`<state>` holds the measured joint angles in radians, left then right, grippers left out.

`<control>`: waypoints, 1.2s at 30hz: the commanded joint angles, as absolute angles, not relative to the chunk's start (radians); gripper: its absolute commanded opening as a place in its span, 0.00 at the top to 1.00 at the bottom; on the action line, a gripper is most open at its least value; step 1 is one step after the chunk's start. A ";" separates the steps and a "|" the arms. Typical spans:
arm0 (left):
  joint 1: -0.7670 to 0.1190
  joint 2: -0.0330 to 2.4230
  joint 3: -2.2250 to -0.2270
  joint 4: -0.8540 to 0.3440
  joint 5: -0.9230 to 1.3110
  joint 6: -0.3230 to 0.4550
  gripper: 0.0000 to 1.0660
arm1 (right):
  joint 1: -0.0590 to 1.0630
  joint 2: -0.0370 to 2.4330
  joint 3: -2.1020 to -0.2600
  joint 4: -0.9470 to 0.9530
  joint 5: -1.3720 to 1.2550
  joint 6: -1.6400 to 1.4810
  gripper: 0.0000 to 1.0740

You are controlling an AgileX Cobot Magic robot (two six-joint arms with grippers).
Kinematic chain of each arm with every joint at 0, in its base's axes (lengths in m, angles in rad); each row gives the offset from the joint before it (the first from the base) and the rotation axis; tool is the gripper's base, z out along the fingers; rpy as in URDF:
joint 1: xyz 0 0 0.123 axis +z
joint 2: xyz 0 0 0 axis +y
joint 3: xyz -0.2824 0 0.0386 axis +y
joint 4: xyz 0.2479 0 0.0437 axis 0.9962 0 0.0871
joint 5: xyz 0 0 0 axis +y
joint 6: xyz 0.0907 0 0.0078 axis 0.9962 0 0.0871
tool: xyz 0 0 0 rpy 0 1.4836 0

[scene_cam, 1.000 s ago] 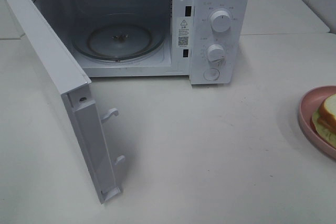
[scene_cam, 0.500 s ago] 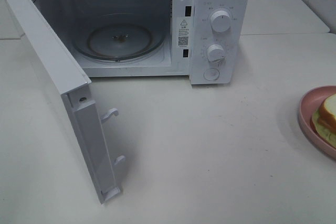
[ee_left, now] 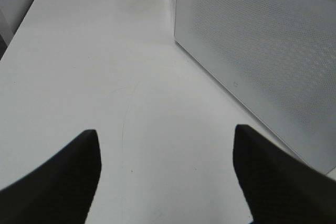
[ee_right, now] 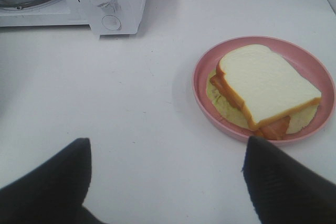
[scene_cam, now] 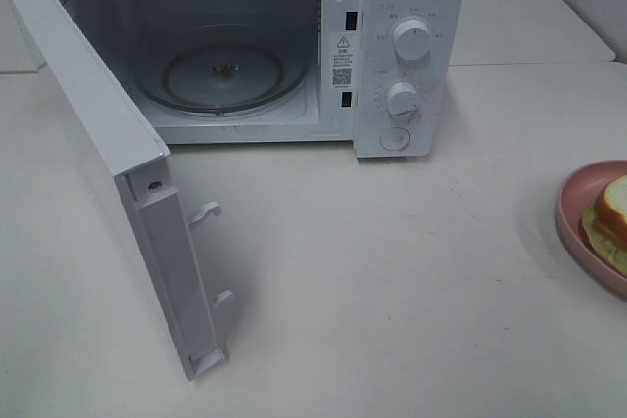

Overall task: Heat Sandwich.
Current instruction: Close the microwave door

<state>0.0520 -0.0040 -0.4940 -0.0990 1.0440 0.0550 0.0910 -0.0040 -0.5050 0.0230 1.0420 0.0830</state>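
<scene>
Table (scene_cam: 392,271): you see it white, bearing all | microwave (scene_cam: 411,56): door (scene_cam: 108,163) swung wide, glass turntable (scene_cam: 223,75) bare | pink plate (ee_right: 207,100): right of microwave, well apart | sandwich (ee_right: 265,85): on plate | left gripper (ee_left: 165,174), right gripper (ee_right: 167,179): jaws spread, holding nothing.
</scene>
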 commanded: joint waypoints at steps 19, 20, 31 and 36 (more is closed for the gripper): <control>0.050 -0.016 -0.491 -0.102 1.036 0.057 0.38 | 0.082 -0.031 -0.503 0.014 1.036 0.088 0.29; 0.050 -0.016 -0.491 -0.102 1.036 0.057 0.38 | 0.082 -0.031 -0.503 0.014 1.036 0.088 0.29; 0.050 -0.016 -0.500 -0.106 1.027 0.058 0.38 | 0.082 -0.031 -0.503 0.015 1.036 0.085 0.29; 0.050 -0.016 -0.525 -0.097 0.947 0.089 0.38 | 0.082 -0.031 -0.503 0.015 1.036 0.085 0.29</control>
<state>0.0520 -0.0040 -0.5120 -0.0990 0.9960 0.0780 0.0910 -0.0040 -0.5050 0.0230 1.0420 0.0830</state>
